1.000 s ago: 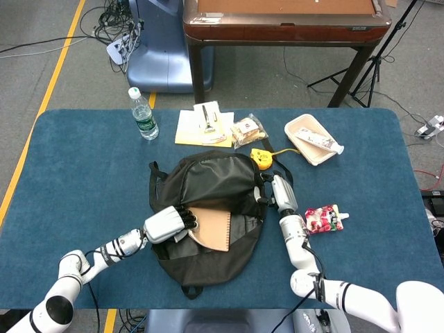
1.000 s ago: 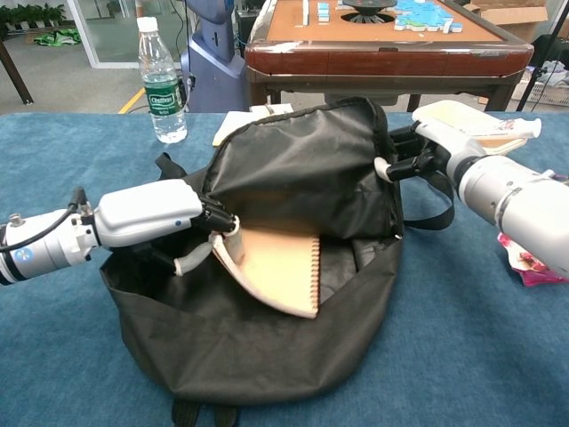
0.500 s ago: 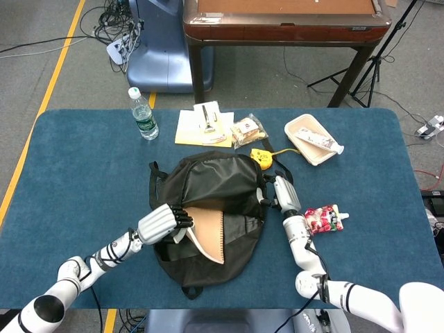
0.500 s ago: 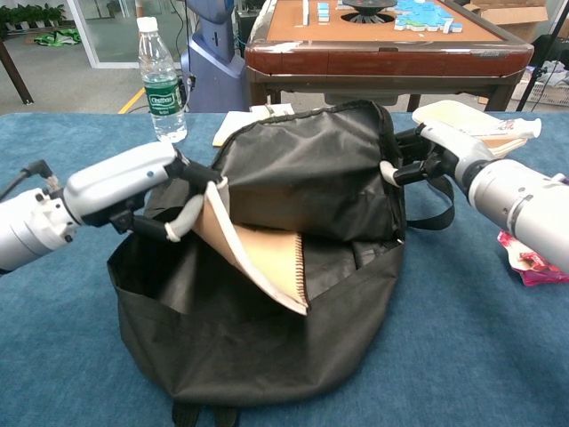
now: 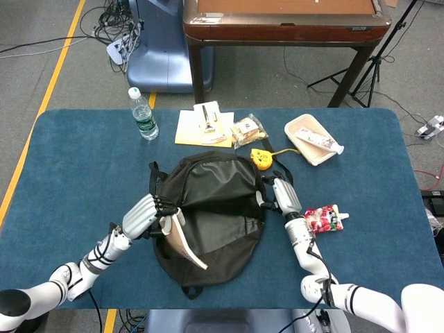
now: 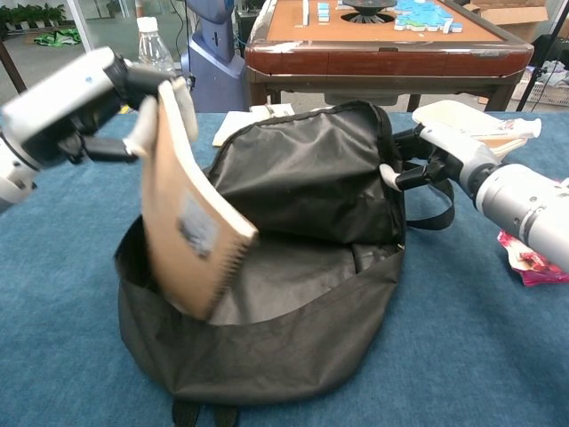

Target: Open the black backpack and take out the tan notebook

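The left robot hand (image 6: 84,93) pinches the tan notebook (image 6: 188,224) by its top corner, thumb on one face and the other fingers behind, so the book hangs tilted above the near left part of the black backpack (image 6: 293,267). Its lower corner looks level with the bag's near rim, so I judge it almost free of the opening but not quite clear. Holding it by the corner lets it come out edge first through the gap.

Across the bag, the right robot hand (image 6: 436,151) is closed on the rim of the backpack beside the strap (image 6: 436,209). That grip seems meant to keep the mouth open and the bag from sliding while the other hand pulls.

Outward from there, the blue table (image 5: 76,159) has open cloth on the left, where I'd expect the notebook could be put down. A water bottle (image 5: 143,114) stands well back on that side. Papers (image 5: 201,125), a snack packet (image 5: 248,130) and a yellow tape measure (image 5: 261,159) lie behind the bag, a tray (image 5: 309,139) and a red pouch (image 5: 322,218) to its right.
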`<state>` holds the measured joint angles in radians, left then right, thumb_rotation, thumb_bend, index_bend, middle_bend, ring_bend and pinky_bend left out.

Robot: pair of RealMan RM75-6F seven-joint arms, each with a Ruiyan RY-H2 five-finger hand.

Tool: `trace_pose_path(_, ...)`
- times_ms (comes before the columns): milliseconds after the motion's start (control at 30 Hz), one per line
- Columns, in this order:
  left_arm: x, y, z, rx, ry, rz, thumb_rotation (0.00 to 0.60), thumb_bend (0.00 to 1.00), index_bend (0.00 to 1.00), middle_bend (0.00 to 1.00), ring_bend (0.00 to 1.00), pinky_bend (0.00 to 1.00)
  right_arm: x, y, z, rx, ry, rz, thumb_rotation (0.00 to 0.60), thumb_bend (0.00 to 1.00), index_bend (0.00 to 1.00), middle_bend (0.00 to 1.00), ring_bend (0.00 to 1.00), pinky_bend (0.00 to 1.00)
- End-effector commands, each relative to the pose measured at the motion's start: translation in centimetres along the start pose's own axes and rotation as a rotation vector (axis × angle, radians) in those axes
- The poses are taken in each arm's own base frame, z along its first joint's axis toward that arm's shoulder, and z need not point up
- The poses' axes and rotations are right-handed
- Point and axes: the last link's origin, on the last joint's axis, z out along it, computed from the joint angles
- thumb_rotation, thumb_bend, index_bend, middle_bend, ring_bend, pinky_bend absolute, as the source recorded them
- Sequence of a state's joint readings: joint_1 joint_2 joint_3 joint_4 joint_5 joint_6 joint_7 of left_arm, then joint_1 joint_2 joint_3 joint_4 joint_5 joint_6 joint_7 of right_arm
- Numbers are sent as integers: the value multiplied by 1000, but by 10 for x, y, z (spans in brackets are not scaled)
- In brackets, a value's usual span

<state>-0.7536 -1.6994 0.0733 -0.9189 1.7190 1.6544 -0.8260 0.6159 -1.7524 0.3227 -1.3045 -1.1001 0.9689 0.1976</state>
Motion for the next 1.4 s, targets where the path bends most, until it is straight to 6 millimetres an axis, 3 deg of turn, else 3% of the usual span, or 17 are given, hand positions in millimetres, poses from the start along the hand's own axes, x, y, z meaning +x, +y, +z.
trace_pose_path(33,35,7,3,62,98,-26,600,662,681,793,671,557,-4,-2,-7,61,-22,-44,600,564,748,413,258,77)
trace_pose_path(367,95,16,0,136,259,21,600,662,682,797,672,557,-20,-14,-46,358,-153,-251,600,490,606,361,226,77)
trace_pose_path(433,106,17,0,147,289,45,600,662,681,797,672,557,-25,-12,-56,397,-220,-327,600,435,511,317,194,77)
trace_pose_path(500,114,16,-1,161,305,63,600,662,681,797,672,557,-26,-9,-65,416,-280,-416,600,293,207,186,92,62)
trace_pose_path(567,120,15,-2,182,315,77,600,662,680,796,672,557,-25,-11,-74,446,-311,-497,600,150,21,52,18,28)
trace_pose_path(600,122,13,-2,194,316,82,600,662,680,797,672,557,-23,-13,-78,464,-312,-522,600,86,0,11,2,14)
trace_pose_path(700,124,10,0,214,312,95,600,662,679,797,672,557,-18,-17,-87,495,-288,-537,600,3,0,0,0,0)
trace_pose_path(1000,111,-1,27,255,222,99,600,663,678,797,672,557,29,-28,-99,531,-100,-501,600,0,0,0,0,0)
trace_pose_path(1200,79,-11,50,281,74,117,600,662,672,797,664,556,67,-24,-104,513,46,-481,600,0,0,0,0,0)
trace_pose_path(1400,41,-24,72,313,-49,129,600,660,664,793,657,556,85,-21,-109,500,123,-479,600,0,0,0,0,0)
